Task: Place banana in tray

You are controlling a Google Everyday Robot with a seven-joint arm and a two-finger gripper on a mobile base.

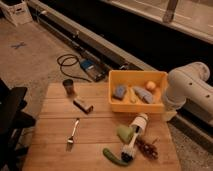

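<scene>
End effector [127,155] near tray [136,107], one banana [132,95] inside

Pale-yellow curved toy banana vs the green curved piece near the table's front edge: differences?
Colour: the banana is pale yellow, the green curved piece is green. Size: the banana looks smaller than the green piece. Place: the banana lies inside the bright yellow plastic tray; the green piece lies on the wooden table, away from the gripper, near the front edge. Both are elongated and curved.
</scene>
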